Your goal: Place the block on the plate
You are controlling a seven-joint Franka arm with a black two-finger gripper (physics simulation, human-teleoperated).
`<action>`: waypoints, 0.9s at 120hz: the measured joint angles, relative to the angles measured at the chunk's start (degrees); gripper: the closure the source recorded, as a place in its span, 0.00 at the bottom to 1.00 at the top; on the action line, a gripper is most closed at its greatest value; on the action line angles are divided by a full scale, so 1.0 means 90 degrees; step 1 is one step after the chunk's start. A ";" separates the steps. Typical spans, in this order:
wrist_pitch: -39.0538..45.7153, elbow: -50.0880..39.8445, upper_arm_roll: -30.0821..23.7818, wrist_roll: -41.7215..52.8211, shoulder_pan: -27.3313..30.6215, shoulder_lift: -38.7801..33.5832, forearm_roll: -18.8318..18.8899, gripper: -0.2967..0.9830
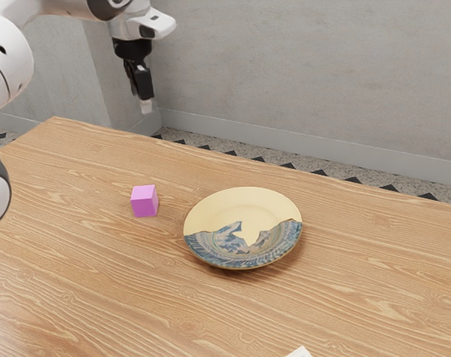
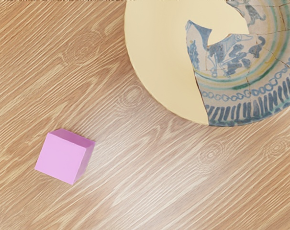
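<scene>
High over the table's far edge in the exterior view, my gripper (image 1: 146, 107) hangs pointing down, well above the block and apart from it. The pink block (image 1: 144, 201) rests on the wooden table, a short gap from the plate (image 1: 244, 201), on its side toward the exterior view's left. The plate lies flat, part plain cream and part blue-patterned. From the hand, the wrist view looks down on the block (image 2: 62, 158) and part of the plate (image 2: 154, 62), with bare wood between them.
A small white object (image 1: 300, 352) is partly in view at the exterior view's lower edge. The wooden table (image 1: 374, 275) extends around the block and plate, and a grey wall (image 1: 307, 74) stands beyond its far edge.
</scene>
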 joint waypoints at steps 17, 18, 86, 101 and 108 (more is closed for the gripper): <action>-0.0014 0.0019 -0.0004 0.0018 -0.0022 -0.0012 -0.0039 0.23; -0.0020 0.0018 -0.0007 0.0019 -0.0034 -0.0007 -0.0037 0.23; 0.0129 -0.1447 0.0036 0.0602 0.0570 -0.0301 -0.0078 0.23; 0.0816 -0.2111 0.0030 0.0865 0.0899 -0.0455 -0.0106 0.23; 0.1027 -0.2197 -0.0169 0.0991 0.1325 -0.0455 -0.0117 0.23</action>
